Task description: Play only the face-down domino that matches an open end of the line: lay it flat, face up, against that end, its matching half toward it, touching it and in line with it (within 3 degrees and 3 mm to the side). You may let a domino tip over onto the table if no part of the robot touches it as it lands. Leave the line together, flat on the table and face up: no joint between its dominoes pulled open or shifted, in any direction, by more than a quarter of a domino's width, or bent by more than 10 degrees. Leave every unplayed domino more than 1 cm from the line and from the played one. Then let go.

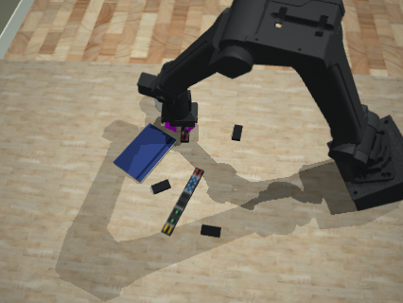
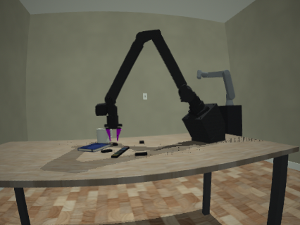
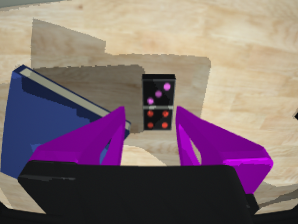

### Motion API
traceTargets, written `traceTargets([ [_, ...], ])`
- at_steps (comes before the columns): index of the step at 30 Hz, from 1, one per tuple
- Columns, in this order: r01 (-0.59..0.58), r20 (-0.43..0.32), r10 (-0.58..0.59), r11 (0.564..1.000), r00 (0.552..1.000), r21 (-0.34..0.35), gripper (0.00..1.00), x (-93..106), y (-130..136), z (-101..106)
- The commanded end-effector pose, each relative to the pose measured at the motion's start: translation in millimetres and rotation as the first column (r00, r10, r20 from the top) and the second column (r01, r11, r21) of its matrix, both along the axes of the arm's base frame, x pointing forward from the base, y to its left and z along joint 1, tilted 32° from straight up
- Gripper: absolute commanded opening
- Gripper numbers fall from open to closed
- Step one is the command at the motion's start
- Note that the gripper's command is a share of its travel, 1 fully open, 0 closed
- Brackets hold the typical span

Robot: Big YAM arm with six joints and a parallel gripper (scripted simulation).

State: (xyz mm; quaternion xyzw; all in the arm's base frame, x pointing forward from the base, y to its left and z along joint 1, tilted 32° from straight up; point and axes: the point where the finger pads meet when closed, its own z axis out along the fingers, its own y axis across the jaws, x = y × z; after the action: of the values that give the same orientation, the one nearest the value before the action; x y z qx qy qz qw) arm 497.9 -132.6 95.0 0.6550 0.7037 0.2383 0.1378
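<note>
The line [image 1: 183, 201] of face-up dominoes lies flat on the table and runs diagonally, with a red-marked end at the top and a yellow-marked end at the bottom. It also shows in the exterior view [image 2: 120, 151]. A single face-up domino [image 1: 184, 135] with pink and red pips lies flat beside the book, apart from the line, and shows in the wrist view [image 3: 158, 102]. My gripper [image 1: 179, 127] hangs low over it. Its purple fingers are open and stand to either side of its red half, with gaps. Three face-down dominoes [image 1: 237, 133] [image 1: 161, 187] [image 1: 210, 231] lie around the line.
A blue book [image 1: 145, 152] lies flat just left of the gripper, with its corner close to the left finger. A white mug [image 2: 101, 135] stands behind the gripper. The arm's base [image 1: 374, 170] is at the right.
</note>
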Motion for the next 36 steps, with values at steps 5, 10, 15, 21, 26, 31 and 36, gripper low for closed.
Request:
traceTargets([
  [5, 0.011, 0.01, -0.011, 1.0, 1.0, -0.001, 0.42, 7.5, 0, 3],
  [10, 0.011, 0.01, -0.011, 1.0, 1.0, -0.001, 0.42, 7.5, 0, 3],
  [15, 0.007, 0.005, -0.007, 1.0, 1.0, 0.0, 0.42, 6.4, 1, -3],
  [21, 0.01, 0.009, -0.01, 1.0, 1.0, -0.001, 0.42, 16.9, 3, -12],
  [26, 0.011, 0.009, -0.011, 1.0, 1.0, -0.001, 0.42, 18.6, 4, -14],
  [31, 0.005, 0.001, -0.005, 1.0, 1.0, 0.0, 0.42, 12.5, 3, -16],
  [36, 0.01, 0.009, -0.01, 1.0, 1.0, 0.0, 0.42, 17.0, 3, -14],
])
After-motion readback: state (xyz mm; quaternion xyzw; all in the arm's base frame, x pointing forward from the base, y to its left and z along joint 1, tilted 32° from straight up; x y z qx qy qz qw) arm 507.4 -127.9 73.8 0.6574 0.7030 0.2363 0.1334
